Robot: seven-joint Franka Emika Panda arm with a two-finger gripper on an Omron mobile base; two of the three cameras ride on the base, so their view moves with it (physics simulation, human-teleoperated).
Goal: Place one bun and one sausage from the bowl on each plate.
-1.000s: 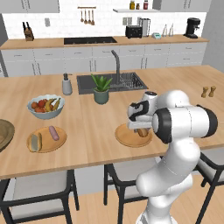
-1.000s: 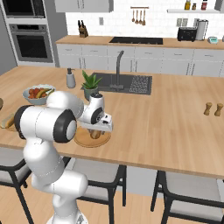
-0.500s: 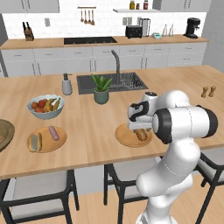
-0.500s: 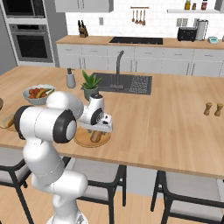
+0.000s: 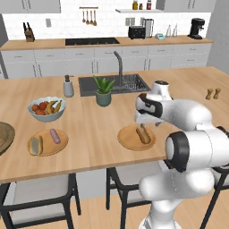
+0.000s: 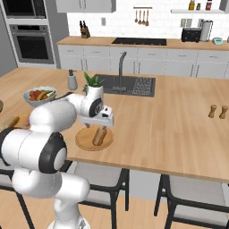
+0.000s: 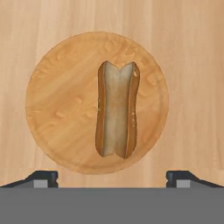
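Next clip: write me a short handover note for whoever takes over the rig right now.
Gripper: open, empty, hovering over the near plate.
Near plate: holds a bun; no sausage on it.
Far plate, to the left: holds a bun and a sausage, side by side.
Bowl: at the left edge of the left base view; contents cannot be seen.
Done: far plate complete; bun placed on near plate.
Left: one sausage from the bowl onto the near plate.
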